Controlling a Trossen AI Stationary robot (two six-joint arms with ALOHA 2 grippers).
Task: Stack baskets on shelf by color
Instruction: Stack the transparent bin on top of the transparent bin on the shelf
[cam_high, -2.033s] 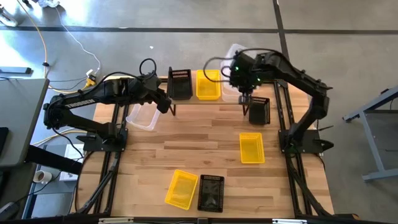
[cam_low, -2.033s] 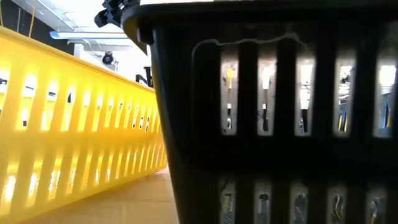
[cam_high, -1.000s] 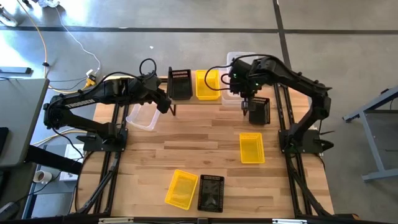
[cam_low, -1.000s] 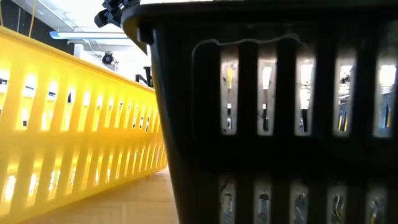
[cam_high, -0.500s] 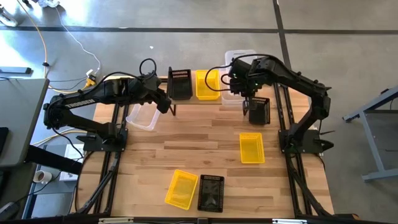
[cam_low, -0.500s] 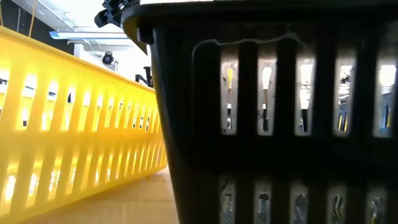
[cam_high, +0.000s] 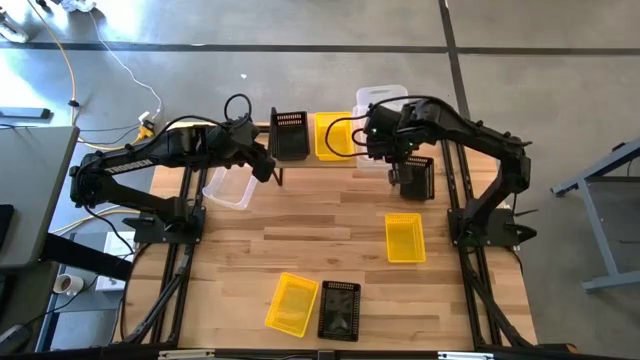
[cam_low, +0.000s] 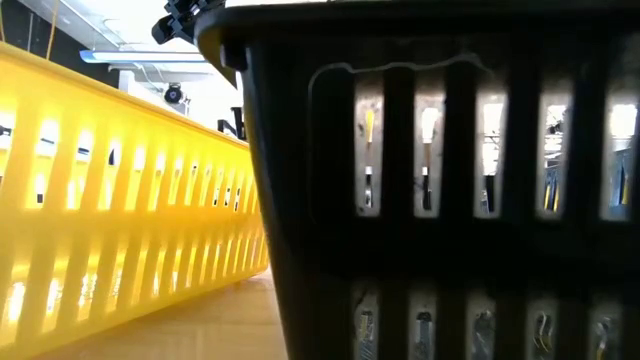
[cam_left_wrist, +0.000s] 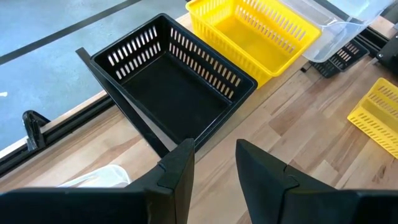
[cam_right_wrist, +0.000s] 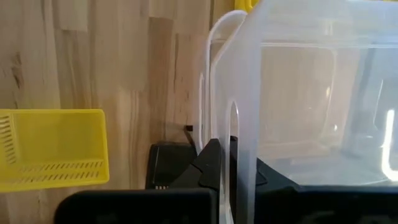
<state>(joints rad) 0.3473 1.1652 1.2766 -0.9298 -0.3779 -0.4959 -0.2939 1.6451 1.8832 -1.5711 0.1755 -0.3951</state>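
Right hand (cam_right_wrist: 227, 163) pinches the clear basket's (cam_right_wrist: 311, 93) wall over the shelf (cam_high: 345, 160); I see the left hand (cam_left_wrist: 214, 165) spread, empty, near the black basket (cam_left_wrist: 171, 81).

Right hand (cam_high: 380, 137), clamped on the rim of the clear basket (cam_high: 380, 100), has barely moved, and the basket is still beside the yellow basket (cam_high: 333, 136) on the shelf (cam_high: 300, 160).
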